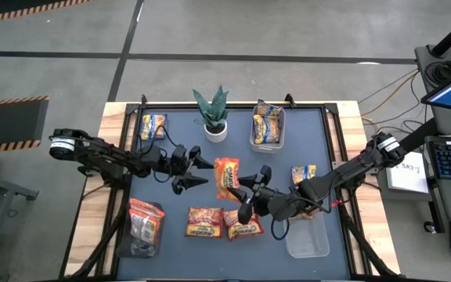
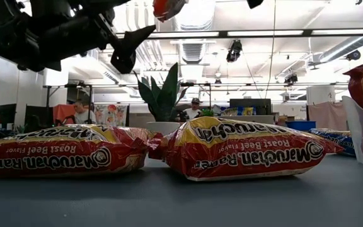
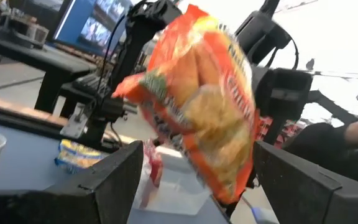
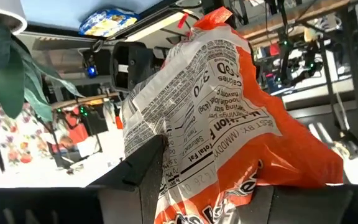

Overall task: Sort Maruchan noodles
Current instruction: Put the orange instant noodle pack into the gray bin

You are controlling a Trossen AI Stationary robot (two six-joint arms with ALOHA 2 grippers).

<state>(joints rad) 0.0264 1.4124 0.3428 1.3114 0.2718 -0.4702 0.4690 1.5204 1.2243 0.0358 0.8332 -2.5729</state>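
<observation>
An orange Maruchan noodle packet hangs in the air above the middle of the table, with my right gripper shut on it from the right. My left gripper stands open just left of the packet. In the left wrist view the packet shows between the left gripper's two spread fingers, and I see no touch. Two red packets lie flat on the mat near the front edge. A yellow-and-blue packet lies flat toward the right. My right gripper pinches one end of the orange packet between its two fingers, coming roughly level from the table's right side. The packet sticks out beyond the fingers, its printed back toward the wrist camera. It is lifted clear of the table.
A potted green plant stands at the far middle. A yellow packet lies loose at the far left, and a clear bin with yellow packets stands at the far right. A bin with a red packet is at the front left, another clear bin at the front right.
</observation>
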